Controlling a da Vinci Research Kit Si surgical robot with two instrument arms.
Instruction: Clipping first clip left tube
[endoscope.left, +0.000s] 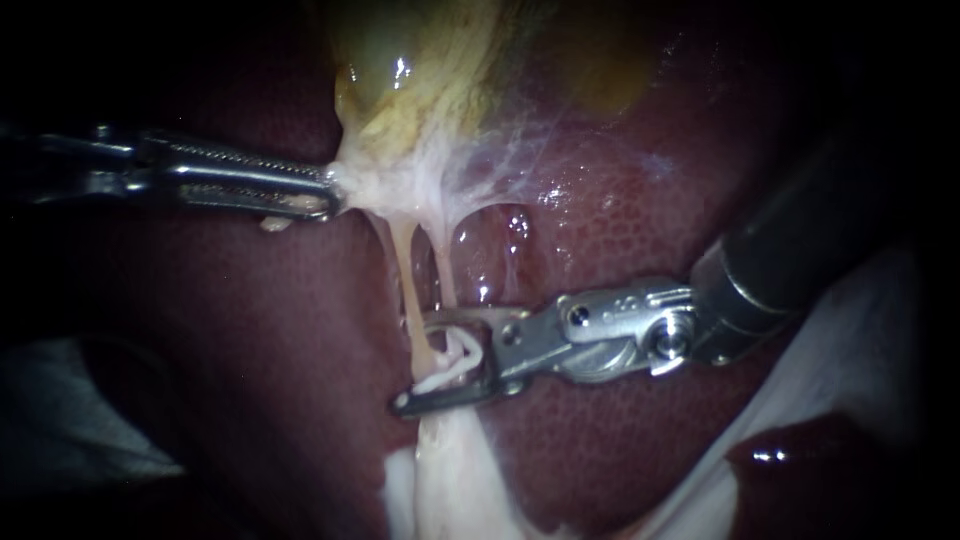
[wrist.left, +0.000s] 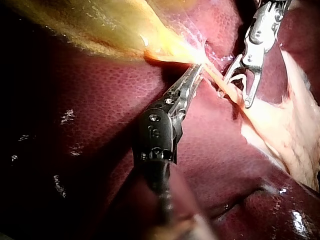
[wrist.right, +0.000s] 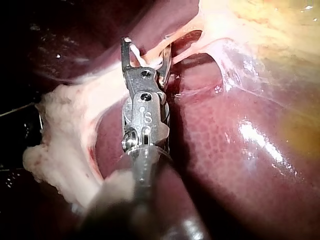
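Note:
Two pale tubes run down from the yellow-green gallbladder (endoscope.left: 430, 60) over the dark red liver (endoscope.left: 600, 220): a left tube (endoscope.left: 404, 280) and a right tube (endoscope.left: 446, 285). My left instrument (endoscope.left: 325, 190) comes in level from the left, its jaws shut on the whitish tissue at the gallbladder's lower end and holding it taut. My right instrument (endoscope.left: 440, 360) stands open, one jaw above and one below the tubes. A white clip (endoscope.left: 458, 358) sits between the jaws. The left wrist view shows my left instrument (wrist.left: 194, 75) gripping and my right instrument (wrist.left: 239, 90) straddling a tube (wrist.left: 225, 85). In the right wrist view my right instrument (wrist.right: 147, 52) is open.
Pale fatty tissue (endoscope.left: 450, 470) spreads below the tubes and shows as a lump (wrist.right: 65, 130) beside my right instrument. A thin web of white tissue (endoscope.left: 520, 150) spans from the gallbladder to the liver. Pale fatty tissue lies at the lower right.

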